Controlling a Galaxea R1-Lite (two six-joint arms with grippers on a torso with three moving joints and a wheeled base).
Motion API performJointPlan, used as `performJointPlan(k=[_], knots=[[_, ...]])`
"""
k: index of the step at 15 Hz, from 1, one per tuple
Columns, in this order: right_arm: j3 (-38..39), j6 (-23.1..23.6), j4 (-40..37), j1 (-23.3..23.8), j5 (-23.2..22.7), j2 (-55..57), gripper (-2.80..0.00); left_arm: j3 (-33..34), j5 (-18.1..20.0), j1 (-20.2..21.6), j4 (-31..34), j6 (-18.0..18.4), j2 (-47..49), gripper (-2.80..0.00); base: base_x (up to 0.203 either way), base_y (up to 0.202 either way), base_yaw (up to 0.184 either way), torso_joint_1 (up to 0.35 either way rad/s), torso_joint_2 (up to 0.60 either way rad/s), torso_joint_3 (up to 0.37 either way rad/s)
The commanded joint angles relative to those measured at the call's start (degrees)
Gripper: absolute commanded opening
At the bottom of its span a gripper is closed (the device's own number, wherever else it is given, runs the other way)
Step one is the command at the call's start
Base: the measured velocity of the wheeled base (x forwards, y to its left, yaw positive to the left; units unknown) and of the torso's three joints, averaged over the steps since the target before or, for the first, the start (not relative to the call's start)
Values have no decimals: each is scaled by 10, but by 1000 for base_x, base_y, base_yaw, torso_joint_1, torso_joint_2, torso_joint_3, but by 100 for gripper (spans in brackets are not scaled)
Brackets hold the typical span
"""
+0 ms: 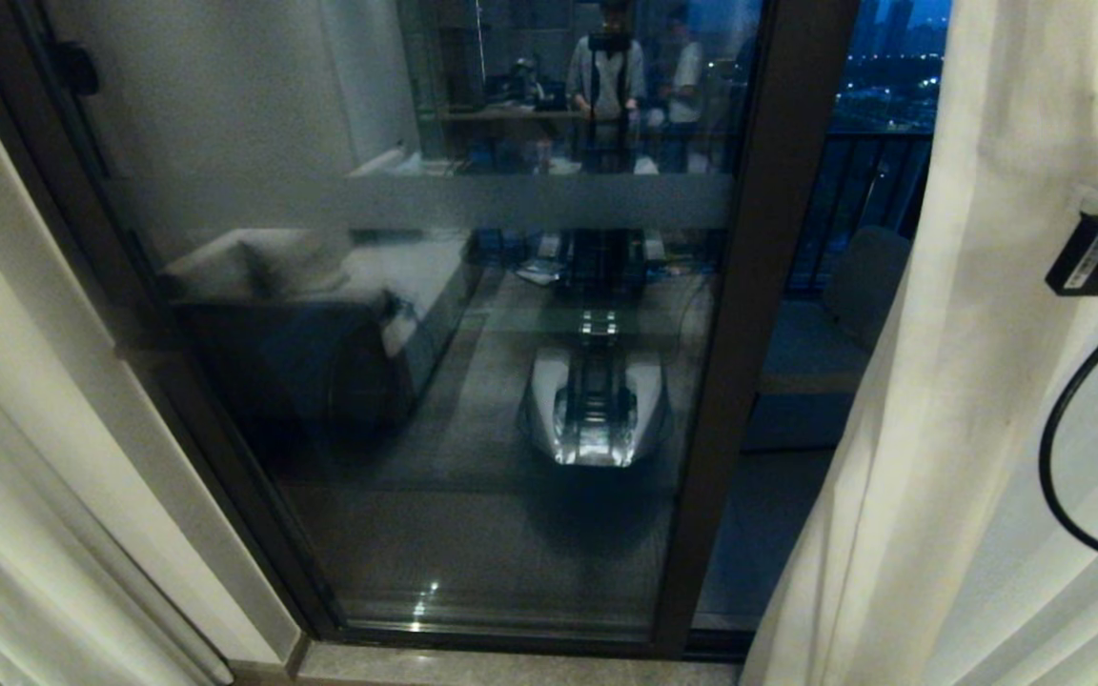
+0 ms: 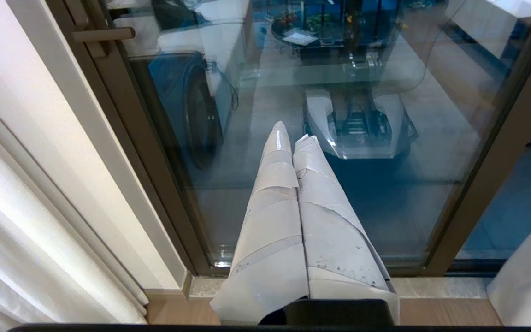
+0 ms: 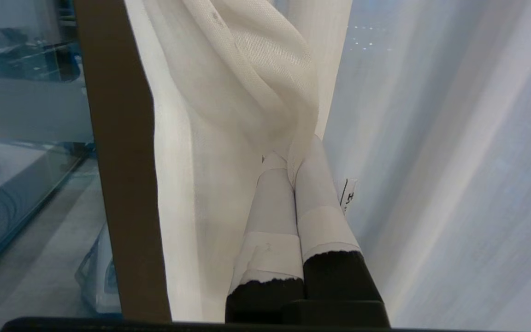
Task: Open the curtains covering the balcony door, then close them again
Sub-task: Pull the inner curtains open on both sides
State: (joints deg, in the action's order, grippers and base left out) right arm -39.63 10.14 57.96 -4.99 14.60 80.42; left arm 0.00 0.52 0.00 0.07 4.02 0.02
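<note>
The curtains hang at both sides of the balcony door (image 1: 511, 381), so the dark-framed glass shows in the middle. The right curtain (image 1: 968, 381) is soft, woven cream cloth with long folds and a straight sewn edge. It looks light and floppy, so it should slide along when pulled sideways, but it will bunch up and could slip out of a loose hold. The sewn edge looks like the best place to hold, because the cloth is thicker there. The right gripper (image 3: 293, 161) has its jaws squeezed together on a fold of that curtain, near its edge and just beside the door frame. The left curtain (image 1: 25, 534) hangs in folds beside the pale wall. The left gripper (image 2: 291, 133) hangs in front of the shiny glass with its jaws together, holding nothing. The glass is hard and smooth and shows the room like a mirror.
</note>
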Motion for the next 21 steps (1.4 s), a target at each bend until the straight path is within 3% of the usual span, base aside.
performJointPlan(k=[1, 21], knots=[[2, 0, 4, 4, 1, -4, -280, 0, 0, 0, -1, 0, 0, -280, 0, 0, 0, 0, 0, 0], [19, -18, 7, 17, 0, -7, -280, 0, 0, 0, -1, -1, 0, -280, 0, 0, 0, 0, 0, 0]])
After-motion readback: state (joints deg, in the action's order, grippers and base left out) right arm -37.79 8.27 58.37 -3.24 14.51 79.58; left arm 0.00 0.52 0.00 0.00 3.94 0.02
